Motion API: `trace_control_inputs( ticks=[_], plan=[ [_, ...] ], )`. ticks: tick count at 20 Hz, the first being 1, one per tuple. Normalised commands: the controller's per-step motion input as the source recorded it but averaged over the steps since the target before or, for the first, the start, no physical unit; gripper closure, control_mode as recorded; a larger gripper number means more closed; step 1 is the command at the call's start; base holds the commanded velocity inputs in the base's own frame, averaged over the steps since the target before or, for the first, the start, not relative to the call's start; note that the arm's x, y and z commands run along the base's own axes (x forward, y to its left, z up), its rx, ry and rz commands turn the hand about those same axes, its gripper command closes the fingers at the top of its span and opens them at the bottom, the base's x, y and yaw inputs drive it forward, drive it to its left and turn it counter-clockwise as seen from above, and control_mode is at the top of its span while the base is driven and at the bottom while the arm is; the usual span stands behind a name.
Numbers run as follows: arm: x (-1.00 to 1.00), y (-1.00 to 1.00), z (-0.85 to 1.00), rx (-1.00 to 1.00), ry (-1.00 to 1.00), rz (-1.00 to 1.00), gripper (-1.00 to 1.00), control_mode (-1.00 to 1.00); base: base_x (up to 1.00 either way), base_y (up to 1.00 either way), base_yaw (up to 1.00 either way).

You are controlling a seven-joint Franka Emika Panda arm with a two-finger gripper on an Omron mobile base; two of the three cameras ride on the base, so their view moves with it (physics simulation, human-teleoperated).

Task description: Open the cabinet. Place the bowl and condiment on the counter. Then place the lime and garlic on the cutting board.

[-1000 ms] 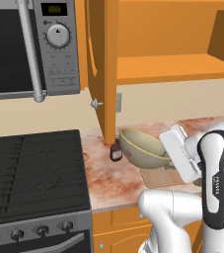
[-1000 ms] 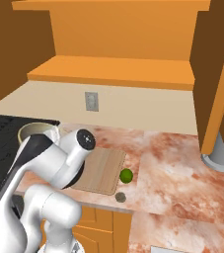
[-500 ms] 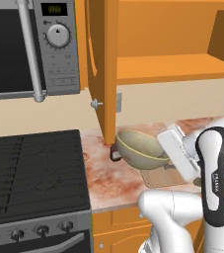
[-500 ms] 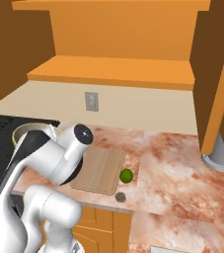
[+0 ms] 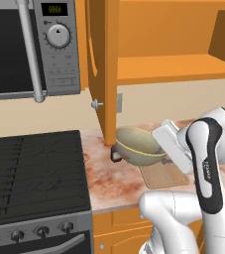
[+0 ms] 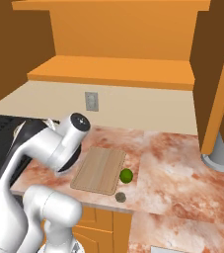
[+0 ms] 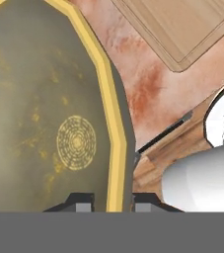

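Observation:
My gripper (image 7: 112, 203) is shut on the rim of the olive-beige bowl (image 5: 136, 146), one fingertip (image 7: 79, 202) inside and the other outside. The bowl (image 7: 49, 113) hangs tilted, low over the marbled counter (image 6: 172, 168), next to the open cabinet door (image 5: 104, 69). The dark condiment bottle (image 5: 116, 157) peeks out at the bowl's left edge, mostly hidden. The cutting board (image 6: 99, 169) lies bare near the counter's front. The lime (image 6: 126, 175) rests on the counter just off the board's right edge. The garlic (image 6: 120, 197) sits by the front edge.
A black stove (image 5: 34, 173) adjoins the counter on the left, under a microwave (image 5: 29, 44). The other cabinet door (image 6: 222, 84) stands open on the right above a pale round object (image 6: 219, 155). A wall outlet (image 6: 90, 101) is behind the board.
The arm has carried the bowl a little to the left, toward the cabinet door, so that it now covers most of the condiment bottle. Lime and garlic have not moved.

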Motion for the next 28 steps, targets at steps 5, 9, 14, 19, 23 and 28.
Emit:
trace_control_inputs(
  ticks=[5, 9, 14, 19, 23, 28],
  plan=[
    [0.51, 0.13, -0.12, -0.13, -0.05, 0.01, 1.00, -1.00, 0.00, 0.00, 0.00],
    [0.36, 0.12, -0.04, -0.12, -0.05, 0.03, 1.00, -1.00, 0.00, 0.00, 0.00],
    [0.02, 0.09, -0.02, -0.10, -0.02, 0.07, 1.00, -1.00, 0.00, 0.00, 0.00],
    [0.00, 0.02, -0.06, -0.02, 0.00, 0.12, 1.00, -1.00, 0.00, 0.00, 0.00],
    [0.06, 0.14, -0.21, 0.00, 0.00, 0.13, 1.00, -1.00, 0.00, 0.00, 0.00],
    [0.32, 0.22, -0.41, 0.00, 0.00, 0.12, 1.00, -1.00, 0.00, 0.00, 0.00]
  ],
)
